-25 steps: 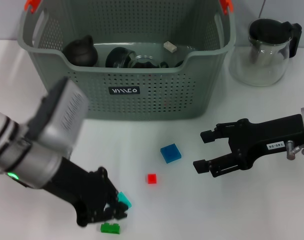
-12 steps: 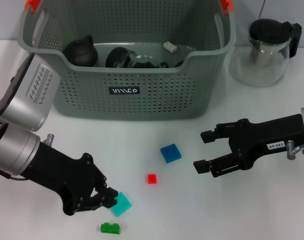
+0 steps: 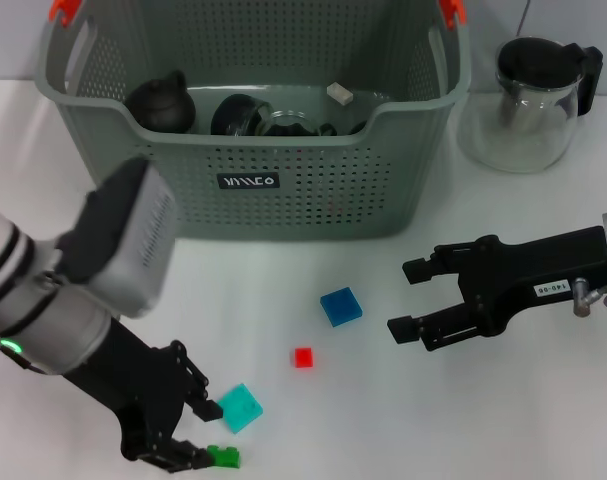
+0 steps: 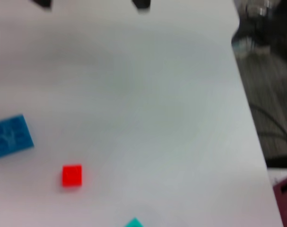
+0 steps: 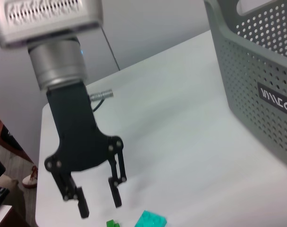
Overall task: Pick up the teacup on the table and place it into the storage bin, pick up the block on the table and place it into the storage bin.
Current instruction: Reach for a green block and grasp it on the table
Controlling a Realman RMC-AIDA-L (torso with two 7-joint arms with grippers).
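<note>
My left gripper (image 3: 204, 432) stands slightly open low over the table's front left. A teal block (image 3: 241, 407) lies just off its upper fingertip, and a small green block (image 3: 222, 457) sits by the lower one. The right wrist view shows this gripper (image 5: 100, 206) with nothing between its fingers, above the teal block (image 5: 151, 220). A blue block (image 3: 341, 306) and a small red block (image 3: 303, 357) lie mid-table. My right gripper (image 3: 408, 298) hangs open to the right of the blue block. The storage bin (image 3: 248, 183) stands behind. No teacup shows on the table.
Dark rounded pots (image 3: 161, 101) and glassware (image 3: 283, 122) lie inside the bin, with a small white piece (image 3: 339, 93). A glass pitcher with a black lid (image 3: 531, 100) stands at the back right. The left wrist view shows the table edge (image 4: 252, 127).
The left gripper was at the teal block earlier; now its fingers are just off it and the block lies free on the table. The wrist has shifted slightly sideways. The right arm has barely moved.
</note>
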